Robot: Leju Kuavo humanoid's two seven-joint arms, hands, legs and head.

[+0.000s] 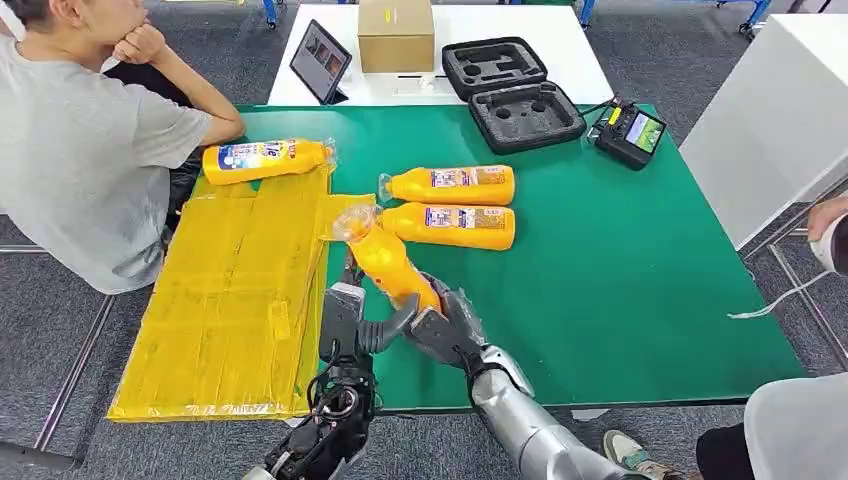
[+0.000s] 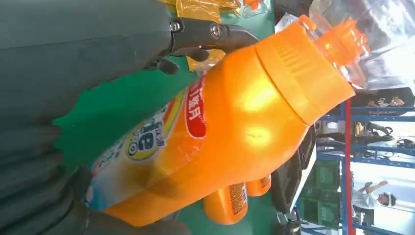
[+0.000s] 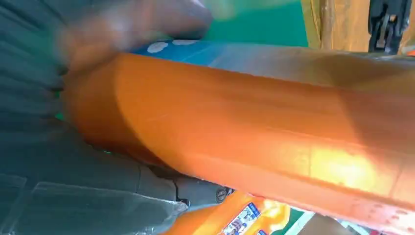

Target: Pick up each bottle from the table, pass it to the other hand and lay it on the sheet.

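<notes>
An orange bottle (image 1: 385,262) hangs tilted above the green table (image 1: 620,270), cap toward the far side, by the edge of the yellow sheet (image 1: 240,290). My right hand (image 1: 450,325) grips its base. My left hand (image 1: 345,320) meets it from the other side; in the left wrist view the bottle (image 2: 235,127) lies between the thumb (image 2: 210,34) and the dark fingers (image 2: 122,225). The right wrist view has the bottle's body (image 3: 254,127) close against my right hand (image 3: 73,161). One bottle (image 1: 265,158) lies at the sheet's far end. Two bottles (image 1: 450,184) (image 1: 452,226) lie side by side on the table.
A person in a grey shirt (image 1: 80,150) sits at the table's left, elbow near the far bottle. A black foam case (image 1: 515,95), a tablet (image 1: 320,60), a cardboard box (image 1: 395,35) and a small screen device (image 1: 628,130) stand at the back. Another person's arm (image 1: 830,225) shows at the right.
</notes>
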